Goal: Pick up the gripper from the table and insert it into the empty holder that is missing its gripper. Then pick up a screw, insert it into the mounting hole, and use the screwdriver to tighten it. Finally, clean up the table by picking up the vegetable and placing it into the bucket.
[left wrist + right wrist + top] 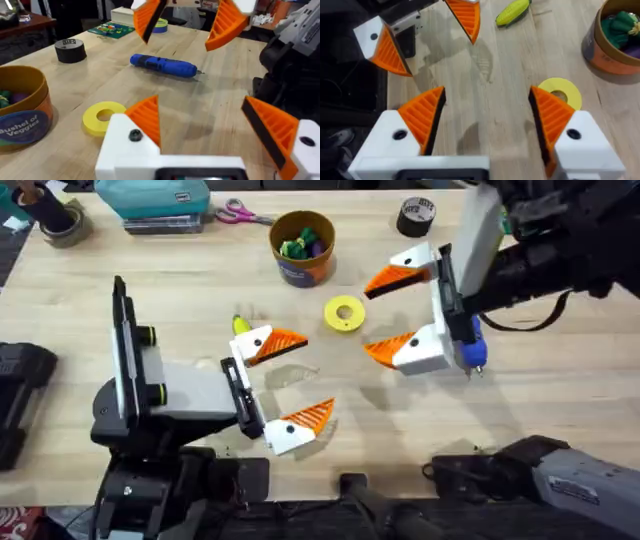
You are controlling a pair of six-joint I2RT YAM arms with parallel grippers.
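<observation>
My left gripper (295,385) (207,125) stands open over bare table at the front centre, an orange ribbed tip on each white block. My right gripper (380,313) (487,115) faces it from the right, open too, both tips orange. The blue screwdriver (470,342) (165,65) lies under the right arm. Beside the left gripper's far finger lies the yellow vegetable (241,326) (512,11). The bucket (303,248) (615,40) (22,110) stands at the back centre with toy vegetables inside. The loose gripper, the empty holder and a loose screw are out of view.
A yellow tape ring (344,313) (104,116) (562,90) lies between the bucket and the grippers. A black tape roll (417,216) (70,50) sits at the back right. Scissors (243,215), a teal case (150,200) and another tape roll (60,220) line the back left.
</observation>
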